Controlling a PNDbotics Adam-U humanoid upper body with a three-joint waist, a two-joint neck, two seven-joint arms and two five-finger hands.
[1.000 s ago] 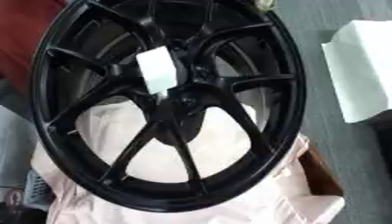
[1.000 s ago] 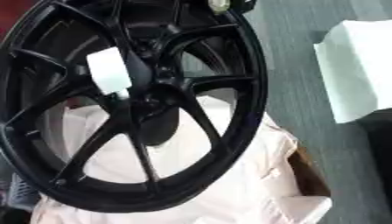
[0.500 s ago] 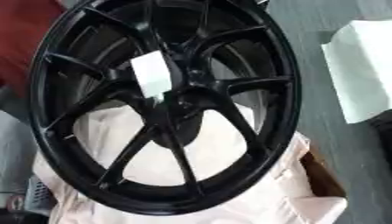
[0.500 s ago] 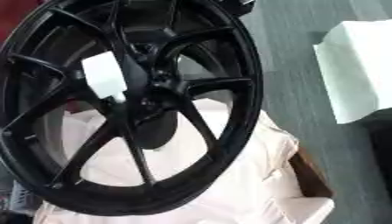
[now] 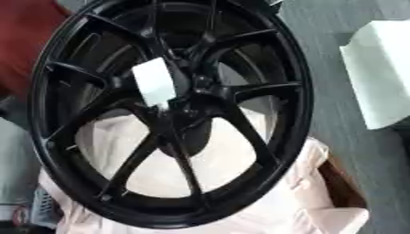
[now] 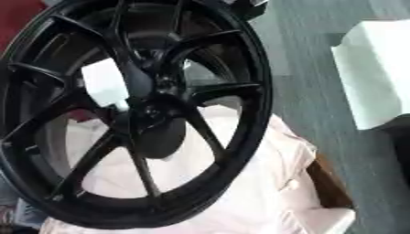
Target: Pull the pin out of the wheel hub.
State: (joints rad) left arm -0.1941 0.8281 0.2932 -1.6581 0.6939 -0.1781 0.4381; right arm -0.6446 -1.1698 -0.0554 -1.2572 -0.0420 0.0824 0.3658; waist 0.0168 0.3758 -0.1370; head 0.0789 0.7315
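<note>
— Wheel (image 5: 168, 114) fills our view, black and spoked, tilted on pale pink wrapping (image 5: 264, 201). What has changed?

— Over the last second the wheel has slid a little against its surroundings, so we take that as the wheel moving, not just our head. The white tag (image 5: 153, 87) sits just upper left of the hub (image 5: 188, 107), as it did before.

— So where does that leave the pin?

— We judge it not yet pulled. We cannot make out a pin at the hub at all.

— And our fingers?

— Neither hand shows, so we cannot tell their state.

— Any writing?

— None we can read. The tag looks blank, and so does the white box (image 5: 380, 75) at the right edge on the grey surface (image 6: 308, 59).
</note>
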